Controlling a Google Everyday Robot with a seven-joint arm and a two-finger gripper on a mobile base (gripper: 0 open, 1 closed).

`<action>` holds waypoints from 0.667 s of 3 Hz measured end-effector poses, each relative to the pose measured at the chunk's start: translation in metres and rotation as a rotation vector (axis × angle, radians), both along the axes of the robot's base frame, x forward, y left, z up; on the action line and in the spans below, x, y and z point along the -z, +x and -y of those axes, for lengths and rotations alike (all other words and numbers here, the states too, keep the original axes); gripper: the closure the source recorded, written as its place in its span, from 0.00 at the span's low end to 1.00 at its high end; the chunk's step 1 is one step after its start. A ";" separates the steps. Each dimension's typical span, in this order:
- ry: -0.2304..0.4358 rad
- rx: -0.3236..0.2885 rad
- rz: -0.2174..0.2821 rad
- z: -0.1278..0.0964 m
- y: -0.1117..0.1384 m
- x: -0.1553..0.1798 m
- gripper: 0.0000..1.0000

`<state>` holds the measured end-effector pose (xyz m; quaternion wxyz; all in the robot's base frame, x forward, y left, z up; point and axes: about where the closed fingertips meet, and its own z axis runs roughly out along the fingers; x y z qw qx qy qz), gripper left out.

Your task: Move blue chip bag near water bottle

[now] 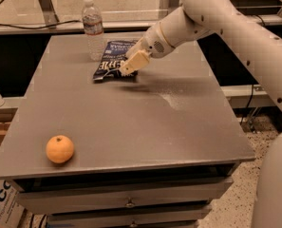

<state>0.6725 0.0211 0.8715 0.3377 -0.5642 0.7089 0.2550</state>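
The blue chip bag [111, 61], dark navy with white lettering, lies at the back of the grey table [131, 122], just right of and in front of the water bottle [93, 28]. The bottle is clear with a white cap and stands upright near the table's back edge. My gripper [130, 64] reaches in from the right and is open at the bag's right edge, low over the table top. A small gap shows between bag and bottle.
An orange [60, 148] sits near the table's front left corner. My white arm [235, 27] spans the back right of the table. Drawers sit under the table front. A box [0, 205] stands on the floor at the left.
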 end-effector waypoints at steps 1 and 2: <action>-0.002 -0.005 -0.010 0.000 -0.003 0.001 0.00; 0.006 0.024 -0.008 0.017 -0.005 -0.002 0.00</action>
